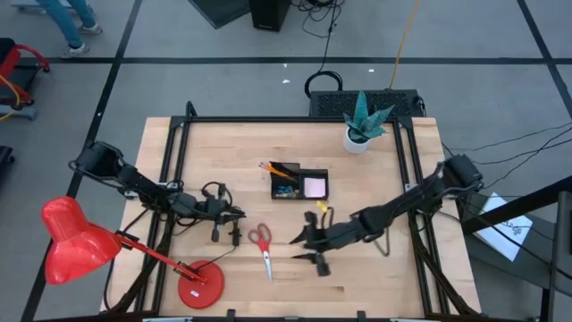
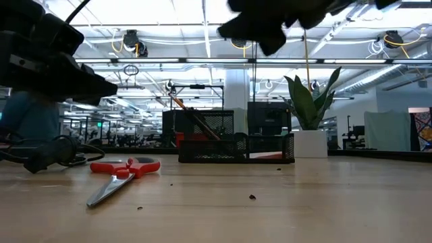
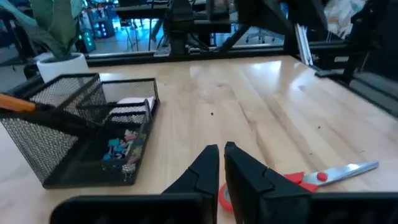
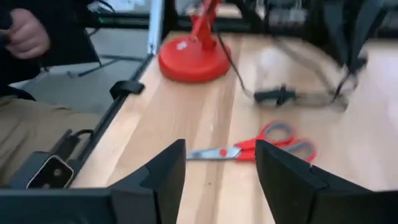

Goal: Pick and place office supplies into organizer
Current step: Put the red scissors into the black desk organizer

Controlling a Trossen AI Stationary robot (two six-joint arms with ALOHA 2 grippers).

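Right gripper hangs above the table in front of the organizer, its two dark fingers spread with a clear gap between them and nothing held; through that gap the right wrist view shows bare wood and, farther off, the scissors. Left gripper sits just to the left of the scissors' handles, its fingers almost together with only a thin slit between them, gripping nothing that can be seen. In the high view the scissors lie flat on the wood between the two grippers, touching neither, with the long axis running nearly front to back: the red handles point toward the organizer and the blades point toward the table's front edge, leaning slightly to the right. The organizer stands near the middle of the table, with orange pencils leaning out of its taller left compartment and slanting toward the upper left, and a pink sticky-note pad lying in the lower right compartment. Small blue clips lie in the tray floor beside the pad. A red desk lamp stands at the front left corner, and a white plant pot sits behind the organizer to the right.
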